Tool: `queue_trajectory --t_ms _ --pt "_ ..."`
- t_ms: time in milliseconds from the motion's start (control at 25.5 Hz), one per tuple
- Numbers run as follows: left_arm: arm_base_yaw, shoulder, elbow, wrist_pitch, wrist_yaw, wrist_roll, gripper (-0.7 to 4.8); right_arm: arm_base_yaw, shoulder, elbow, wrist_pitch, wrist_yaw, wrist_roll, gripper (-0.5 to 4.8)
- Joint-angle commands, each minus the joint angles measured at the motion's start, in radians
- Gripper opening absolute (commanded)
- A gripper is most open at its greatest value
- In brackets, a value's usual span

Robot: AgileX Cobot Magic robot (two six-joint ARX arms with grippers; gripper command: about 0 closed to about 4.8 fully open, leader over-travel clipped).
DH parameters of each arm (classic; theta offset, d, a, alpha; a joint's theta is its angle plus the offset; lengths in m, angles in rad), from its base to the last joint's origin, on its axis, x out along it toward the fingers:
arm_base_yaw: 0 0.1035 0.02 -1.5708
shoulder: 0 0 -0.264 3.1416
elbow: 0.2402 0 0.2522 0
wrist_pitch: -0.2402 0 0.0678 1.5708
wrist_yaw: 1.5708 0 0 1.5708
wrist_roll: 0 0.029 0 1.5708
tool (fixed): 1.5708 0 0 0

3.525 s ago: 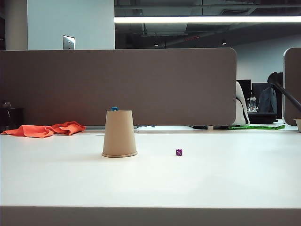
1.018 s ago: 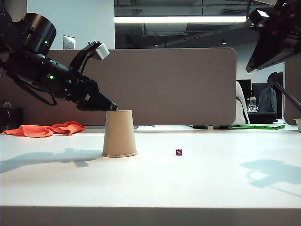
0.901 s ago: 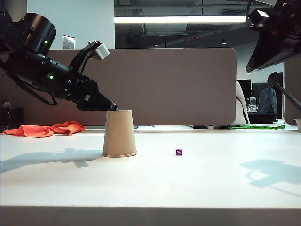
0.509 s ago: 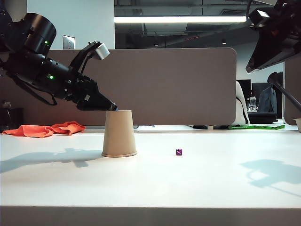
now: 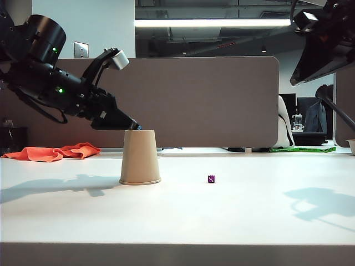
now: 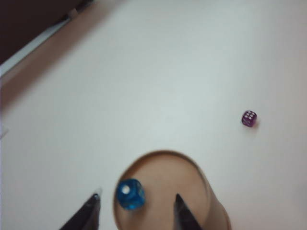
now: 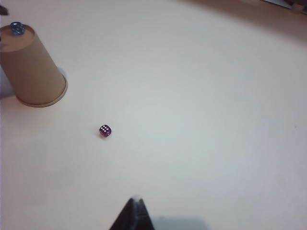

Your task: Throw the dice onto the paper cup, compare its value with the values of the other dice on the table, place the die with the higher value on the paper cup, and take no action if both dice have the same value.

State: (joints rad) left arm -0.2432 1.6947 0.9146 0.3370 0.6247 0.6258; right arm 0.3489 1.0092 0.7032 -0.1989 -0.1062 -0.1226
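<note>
Atop the upturned paper cup (image 6: pixel 168 191), the blue die (image 6: pixel 130 193) sits between the left gripper (image 6: pixel 136 211)'s wide-spread fingers; the right gripper (image 7: pixel 134 213) hangs shut above the table. Light, hard, slick cubes likely want a pinch on opposite flat faces.

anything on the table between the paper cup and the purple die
No. In the right wrist view, only bare table lies between the paper cup and the purple die.

White worktop (image 5: pixel 249 216), matte, fills the lower half of the exterior view. Crumpled orange cloth (image 5: pixel 52 152) lies at its far edge, middle left of frame, before a grey-brown partition panel (image 5: pixel 211 100) spanning the background. Green strip (image 5: pixel 302 149) at middle right; ceiling light bar (image 5: pixel 211 22) across the top.
</note>
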Motion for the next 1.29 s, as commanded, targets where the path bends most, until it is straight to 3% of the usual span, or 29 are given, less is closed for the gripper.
queue_trajectory --t_ms 39,353,588,1058,1293 --pt "0.0 -0.002 0.0 0.059 0.001 -0.04 1.71 0.0 -0.003 0.003 0.008 -0.004 0.003 -0.01" --pt "0.0 0.008 0.001 0.073 0.008 -0.061 1.71 0.0 -0.003 0.003 0.005 -0.004 0.003 -0.01" --pt "0.0 0.048 0.008 0.135 0.012 -0.137 1.71 0.0 0.002 0.003 0.002 -0.004 0.003 -0.01" --pt "0.0 0.084 0.019 0.137 0.034 -0.167 1.7 0.0 0.002 0.003 0.001 -0.003 0.003 -0.01" --pt "0.0 0.083 0.019 0.137 0.035 -0.174 0.57 0.0 0.002 0.003 0.001 -0.003 0.003 -0.01"
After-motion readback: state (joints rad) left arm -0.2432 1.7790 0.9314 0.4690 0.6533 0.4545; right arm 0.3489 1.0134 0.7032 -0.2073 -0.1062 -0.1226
